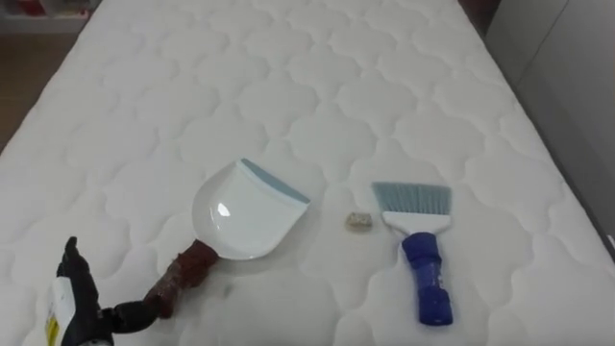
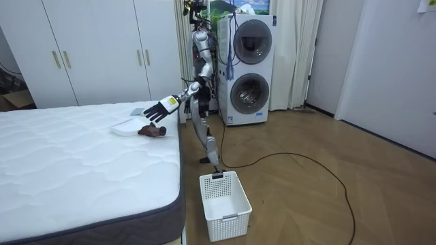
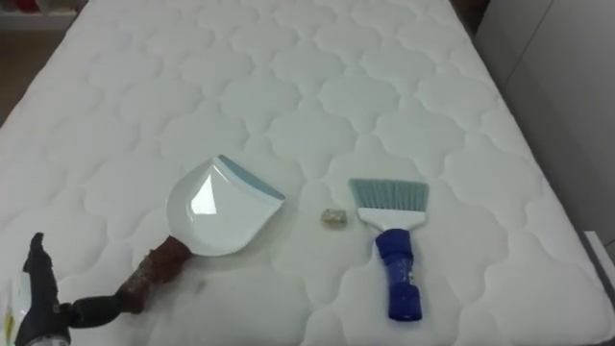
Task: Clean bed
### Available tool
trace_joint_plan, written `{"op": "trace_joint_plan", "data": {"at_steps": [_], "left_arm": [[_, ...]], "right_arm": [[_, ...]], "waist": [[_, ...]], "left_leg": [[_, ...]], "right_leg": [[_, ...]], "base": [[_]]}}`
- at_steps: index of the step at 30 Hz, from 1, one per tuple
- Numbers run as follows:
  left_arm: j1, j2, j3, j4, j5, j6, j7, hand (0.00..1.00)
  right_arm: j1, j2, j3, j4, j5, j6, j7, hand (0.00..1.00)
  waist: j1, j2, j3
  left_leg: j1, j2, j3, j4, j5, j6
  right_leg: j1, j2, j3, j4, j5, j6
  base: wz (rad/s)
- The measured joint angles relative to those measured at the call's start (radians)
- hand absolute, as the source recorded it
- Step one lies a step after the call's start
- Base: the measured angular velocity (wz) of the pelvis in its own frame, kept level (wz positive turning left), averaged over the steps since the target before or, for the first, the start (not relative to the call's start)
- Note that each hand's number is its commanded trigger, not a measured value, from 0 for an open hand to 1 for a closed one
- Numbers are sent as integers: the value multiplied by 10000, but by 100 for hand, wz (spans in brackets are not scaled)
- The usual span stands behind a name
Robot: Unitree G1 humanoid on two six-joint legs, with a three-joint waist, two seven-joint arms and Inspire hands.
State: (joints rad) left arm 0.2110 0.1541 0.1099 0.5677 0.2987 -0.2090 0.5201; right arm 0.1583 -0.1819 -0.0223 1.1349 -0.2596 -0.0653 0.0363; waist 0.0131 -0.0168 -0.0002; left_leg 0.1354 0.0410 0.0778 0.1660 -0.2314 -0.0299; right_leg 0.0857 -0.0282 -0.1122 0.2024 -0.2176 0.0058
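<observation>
Left eye view: dustpan, crumb and brush on the bed, left hand beside them.

On the white quilted bed [image 1: 384, 77] a white dustpan [image 1: 245, 211] lies left, a blue brush [image 1: 421, 252] right, and a small crumb [image 1: 356, 221] between them. The left hand [image 1: 79, 293], fingers straight and released, is at the near left by the end of the dustpan's brown handle; contact cannot be told.

Quilted cloth bed, hard plastic tools.
The bed [image 1: 384, 77] has a matt white stitched fabric top, softly puffed. The dustpan [image 1: 245, 216], at nine o'clock of the brush [image 1: 423, 259], is smooth glossy white plastic catching a highlight; its handle [image 1: 183, 274] looks rough, mottled reddish-brown. The brush has a shiny blue plastic grip and fine pale bristles [image 1: 411, 198]. Between them lies a dull, crumpled scrap [image 1: 356, 221].
</observation>
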Motion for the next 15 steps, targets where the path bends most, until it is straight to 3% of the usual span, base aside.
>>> {"op": "trace_joint_plan", "data": {"at_steps": [15], "left_arm": [[-326, 227, -481, -8, -277, -40, -43, 0]], "right_arm": [[51, -68, 7, -12, 928, 10, 86, 0]], "waist": [[-115, 48, -3]], "left_leg": [[-213, 1, 37, 19, 0, 0]], "right_leg": [[-203, 5, 64, 13, 17, -13]], "base": [[0]]}}
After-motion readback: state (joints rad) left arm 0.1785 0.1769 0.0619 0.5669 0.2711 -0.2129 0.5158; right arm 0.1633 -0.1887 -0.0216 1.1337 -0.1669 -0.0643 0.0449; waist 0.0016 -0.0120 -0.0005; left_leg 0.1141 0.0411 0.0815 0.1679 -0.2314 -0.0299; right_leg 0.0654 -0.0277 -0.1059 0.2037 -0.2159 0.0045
